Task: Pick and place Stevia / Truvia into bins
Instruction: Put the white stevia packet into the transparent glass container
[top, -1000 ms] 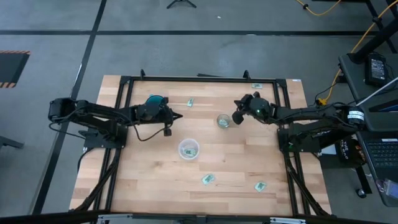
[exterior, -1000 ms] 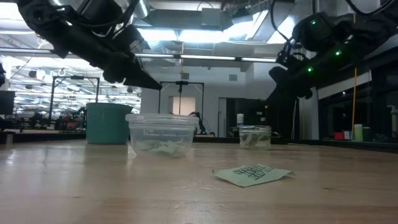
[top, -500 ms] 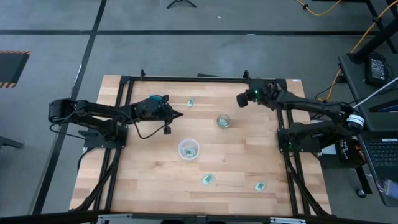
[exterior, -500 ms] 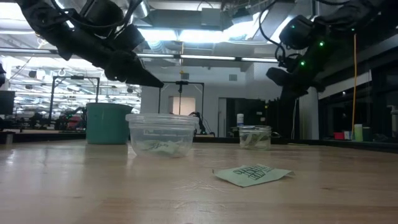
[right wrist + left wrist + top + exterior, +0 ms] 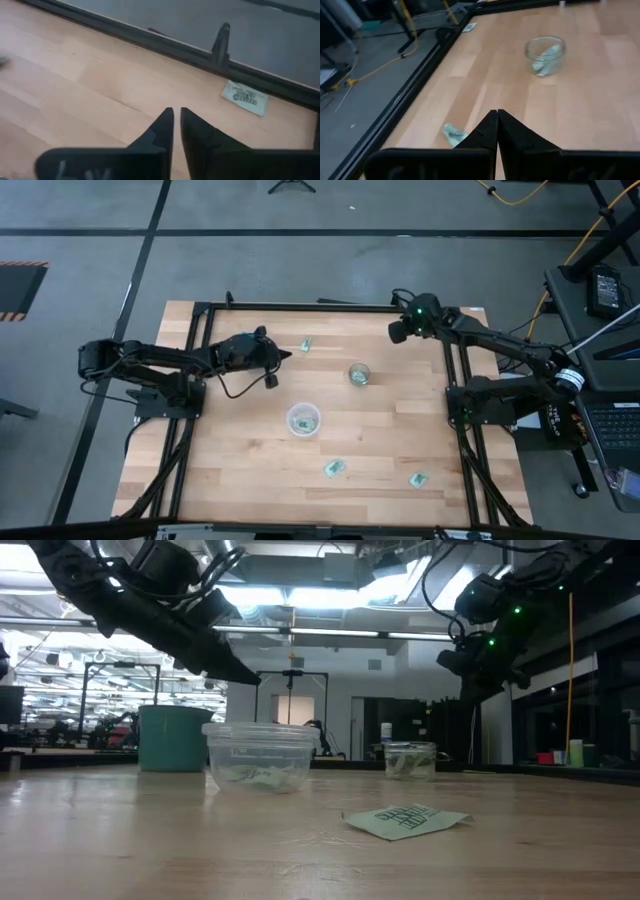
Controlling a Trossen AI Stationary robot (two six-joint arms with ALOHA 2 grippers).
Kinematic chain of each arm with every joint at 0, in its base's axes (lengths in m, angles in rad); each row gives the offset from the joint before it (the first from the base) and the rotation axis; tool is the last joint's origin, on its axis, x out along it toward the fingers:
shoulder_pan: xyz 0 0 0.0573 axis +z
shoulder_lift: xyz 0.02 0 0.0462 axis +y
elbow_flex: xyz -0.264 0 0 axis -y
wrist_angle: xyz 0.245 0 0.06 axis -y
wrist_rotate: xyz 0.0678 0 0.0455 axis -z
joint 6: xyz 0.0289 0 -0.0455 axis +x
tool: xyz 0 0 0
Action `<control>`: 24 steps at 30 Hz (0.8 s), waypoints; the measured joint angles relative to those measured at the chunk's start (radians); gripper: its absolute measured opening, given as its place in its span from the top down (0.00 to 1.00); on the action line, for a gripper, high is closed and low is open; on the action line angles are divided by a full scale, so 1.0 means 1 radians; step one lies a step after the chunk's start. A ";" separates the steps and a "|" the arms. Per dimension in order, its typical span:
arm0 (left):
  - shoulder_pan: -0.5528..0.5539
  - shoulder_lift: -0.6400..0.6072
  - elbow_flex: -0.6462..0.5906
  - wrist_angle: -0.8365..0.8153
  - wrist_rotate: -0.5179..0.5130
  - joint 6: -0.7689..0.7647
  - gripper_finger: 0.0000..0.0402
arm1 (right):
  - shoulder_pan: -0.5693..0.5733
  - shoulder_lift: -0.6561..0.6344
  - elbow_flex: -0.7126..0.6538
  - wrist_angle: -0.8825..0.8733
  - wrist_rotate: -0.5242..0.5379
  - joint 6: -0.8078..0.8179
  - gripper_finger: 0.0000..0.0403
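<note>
From above, a clear glass cup (image 5: 359,374) is being shown mid-table with a packet inside, and a wider translucent cup (image 5: 303,420) nearer, also holding packets. Loose packets are lying at the far edge (image 5: 306,345) and near the front (image 5: 334,469) (image 5: 418,479). The left gripper (image 5: 284,358) is being held over the far left; the right gripper (image 5: 393,333) over the far right corner.

At table level, a teal cup (image 5: 174,738) is standing left, behind the wider cup.

In the left wrist view, the fingers (image 5: 490,131) are being pressed shut, holding nothing.

In the right wrist view, the fingers (image 5: 165,127) are nearly closed, empty, with a packet (image 5: 245,97) lying by the rail.
</note>
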 joint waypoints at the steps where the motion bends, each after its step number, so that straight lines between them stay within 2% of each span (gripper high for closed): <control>1: 0.005 0.000 0.000 0.000 -0.006 -0.010 0.99 | -0.008 0.000 0.000 -0.009 0.000 0.000 0.86; 7: 0.028 0.000 0.000 0.000 -0.018 -0.046 1.00 | -0.050 0.000 0.000 -0.046 -0.002 0.002 0.71; 12: 0.037 0.001 0.007 0.000 -0.017 -0.047 0.99 | -0.082 0.003 0.000 -0.031 -0.002 0.004 0.63; 17: 0.040 0.001 0.037 -0.001 -0.016 -0.048 0.99 | -0.137 0.052 0.002 -0.030 -0.012 0.028 0.59; 24: 0.040 0.001 0.046 -0.005 -0.014 -0.025 0.99 | -0.204 0.208 0.088 -0.030 -0.018 0.001 0.59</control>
